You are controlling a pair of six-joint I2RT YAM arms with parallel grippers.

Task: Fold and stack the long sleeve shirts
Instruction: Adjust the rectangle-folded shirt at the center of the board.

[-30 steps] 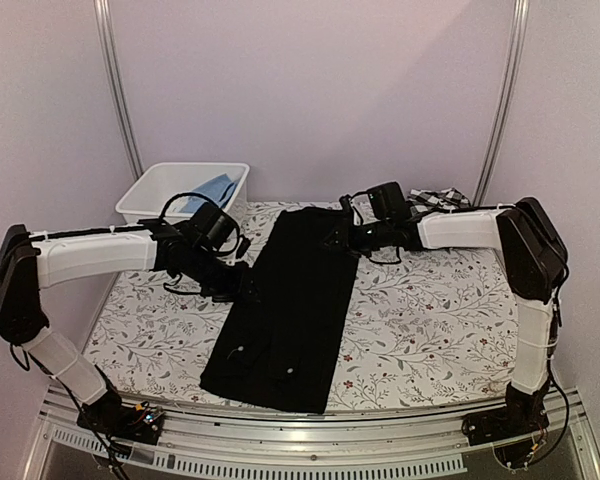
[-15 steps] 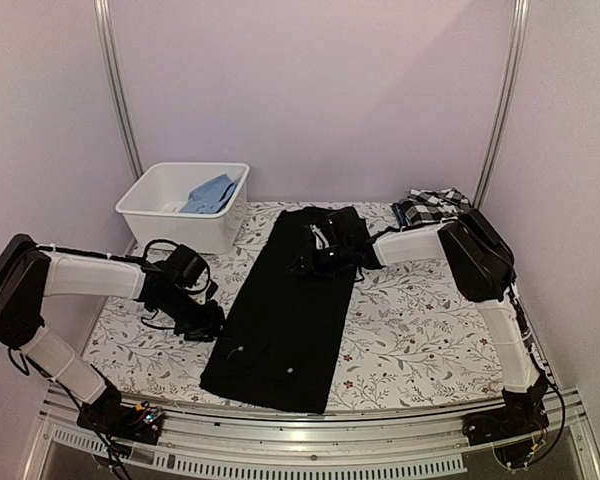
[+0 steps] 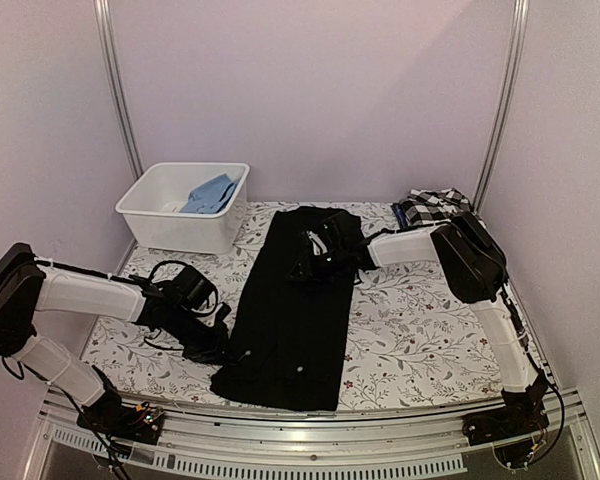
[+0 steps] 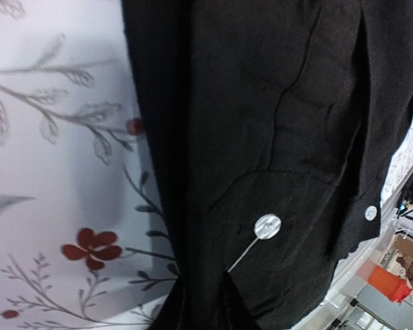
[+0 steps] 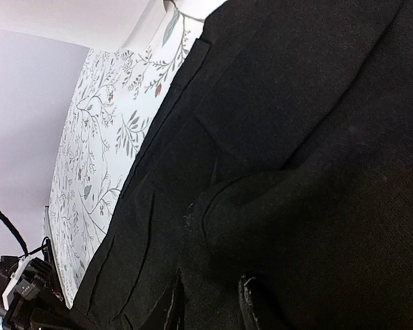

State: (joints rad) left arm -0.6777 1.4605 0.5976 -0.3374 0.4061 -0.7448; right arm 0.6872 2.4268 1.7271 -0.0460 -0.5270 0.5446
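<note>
The plain black collared shirt [image 3: 295, 300] lies as a long narrow strip down the middle of the table. Small white buttons [image 4: 267, 226] show near its near end. My left gripper [image 3: 218, 350] is at the shirt's near left edge; in the left wrist view the jaws [image 4: 213, 313] look shut on black cloth [image 4: 275, 124]. My right gripper [image 3: 315, 262] is on the shirt's far part, and a fold of black cloth [image 5: 310, 206] bunches between its fingers [image 5: 246, 302]. The black-and-white checked shirt [image 3: 430, 207] lies at the back right. The dark shirt with white lettering shows only in part, under the checked shirt's left edge.
A white bin [image 3: 145, 205] with a blue cloth [image 3: 210, 192] stands at the back left. The table has a floral cover [image 3: 420, 330]. A metal rail [image 3: 310, 440] runs along the near edge.
My left gripper moved toward the near edge along the shirt's left side, and the shirt's near end shifted a little right. My right gripper moved left over the shirt's far part.
</note>
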